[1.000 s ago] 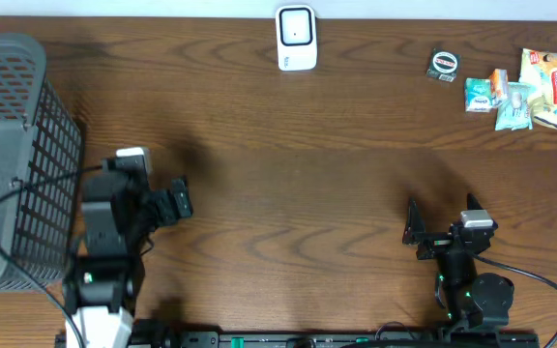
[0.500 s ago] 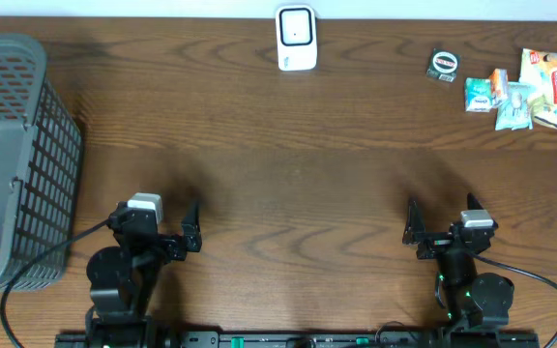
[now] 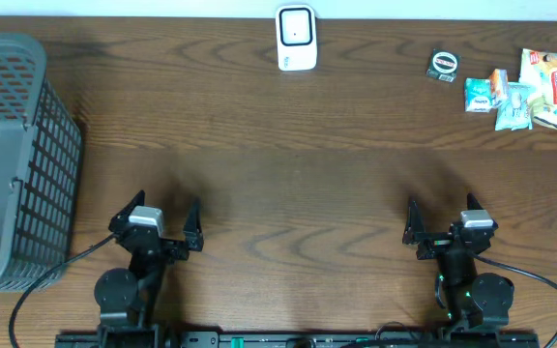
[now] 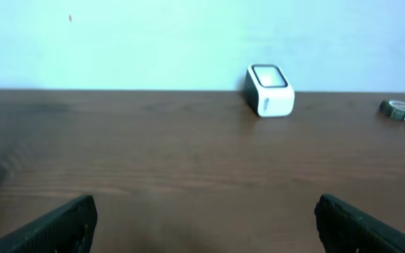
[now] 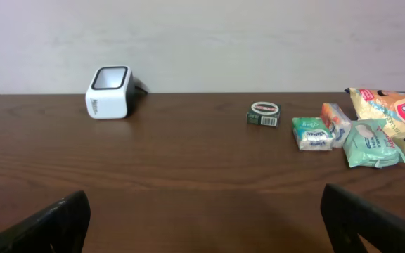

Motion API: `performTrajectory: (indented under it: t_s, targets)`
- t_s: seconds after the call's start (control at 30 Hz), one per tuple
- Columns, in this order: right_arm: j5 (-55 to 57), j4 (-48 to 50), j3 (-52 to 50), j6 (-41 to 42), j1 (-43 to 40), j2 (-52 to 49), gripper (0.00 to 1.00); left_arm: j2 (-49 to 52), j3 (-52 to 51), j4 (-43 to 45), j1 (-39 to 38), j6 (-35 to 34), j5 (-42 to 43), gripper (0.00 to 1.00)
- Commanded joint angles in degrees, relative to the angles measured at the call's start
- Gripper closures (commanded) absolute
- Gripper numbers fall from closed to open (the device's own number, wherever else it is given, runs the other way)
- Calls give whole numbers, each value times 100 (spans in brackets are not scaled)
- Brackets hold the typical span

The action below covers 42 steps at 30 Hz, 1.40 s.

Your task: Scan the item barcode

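A grey mesh basket [image 3: 8, 164] stands at the desk's [image 3: 298, 155] edge, far to the left of the white barcode scanner [image 3: 296, 37] and nearer the camera. The left end effector [image 3: 161, 215] rests low over the bare wood, left of the scanner and well short of it. Its fingers are spread wide and grip nothing, and its wrist camera looks straight up the desk at the scanner against the pale wall.

The scanner sits upright at the far edge, its window facing the arms. The right end effector [image 3: 441, 213] is on the scanner's right, well back from it toward the near edge. It too is fully parted and empty.

The goods for scanning lie untouched in a cluster far to the scanner's right, along the same far edge. The small dark pack [image 3: 443, 65] with a round label is closest to the scanner. Beyond it are two teal packets [image 3: 479, 94], an orange pack [image 3: 498, 82] between them, and a yellow-and-white snack bag [image 3: 554, 89] farthest out. All of them are well apart from both arms.
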State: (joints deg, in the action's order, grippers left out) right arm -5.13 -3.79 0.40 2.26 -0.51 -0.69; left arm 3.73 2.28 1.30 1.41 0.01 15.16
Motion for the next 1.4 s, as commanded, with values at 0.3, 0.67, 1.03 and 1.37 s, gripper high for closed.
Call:
performTrajectory:
  t_s: [0.3,0.67,1.03,1.37]
  targets:
    - [28,-26,-7,-83,-15,37,1,-365,-205,-94,13,13,70,2]
    - [28,-26,-7,-83,-15,37,1,-365,-205,-411,13,-68,46,2]
    - [28,-26,-7,-83,-15,37,1,-365,-205,-470,13,-72,-376,2]
    - [28,-26,-7,-83,-15,37,1,-365,-205,-509,13,-175,-752,2]
